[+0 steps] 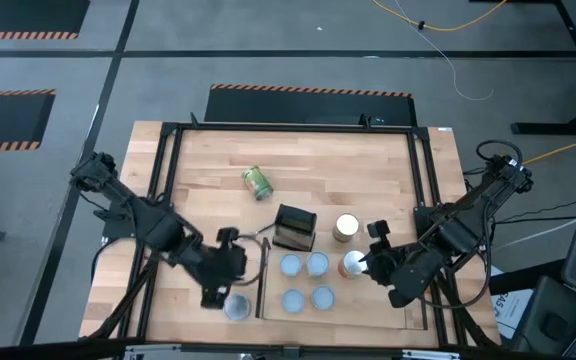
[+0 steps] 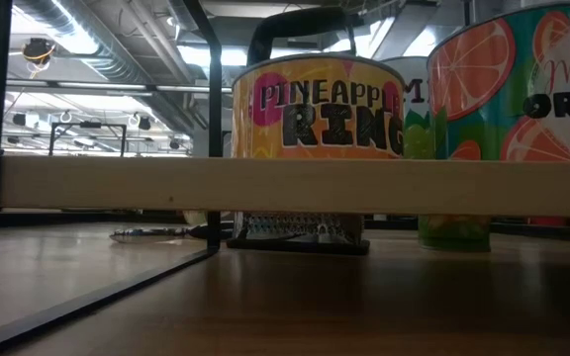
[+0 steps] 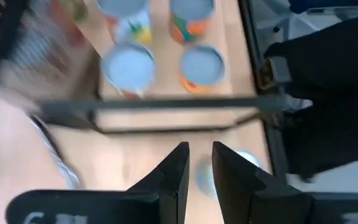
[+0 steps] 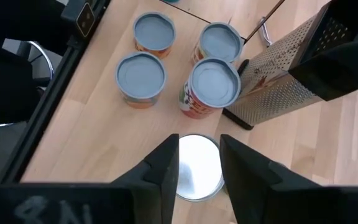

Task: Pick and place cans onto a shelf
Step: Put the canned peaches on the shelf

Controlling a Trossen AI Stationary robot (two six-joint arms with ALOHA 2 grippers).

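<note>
Eight cans are counted across the table (image 1: pixel 208 160) in the high view. At the far left, the left gripper (image 3: pixel 199 165) is held well above the tabletop, just outside the black side rail of the shelf (image 2: pixel 295 185). Its fingers (image 3: pixel 176 171) are set a narrow gap apart and nothing is clamped between them. A pale-topped can (image 1: pixel 236 306) stands upright directly beneath them, wider than the gap and seen partly through it.

Farther back, a green can (image 1: pixel 257 182) is found lying on its side on the bare wood, well apart from everything else. A box grater (image 4: pixel 278 81) is placed upright near the middle of the table, just behind the shelf.

On the shelf itself, four blue-topped cans (image 1: pixel 290 265) are arranged upright in a close square of two by two. From table height, two of them are read as a pineapple label and an orange label, raised on the light-wood plank.

To the right of the grater, a gold-topped can (image 1: pixel 347 228) is set upright by itself.

At the right, the right gripper (image 4: pixel 199 165) is held above a silver-topped can (image 4: pixel 197 177), which stands upright just beside the square of four. Its fingers (image 4: pixel 166 165) are partly open, clear of this can. This can rests on the shelf.
</note>
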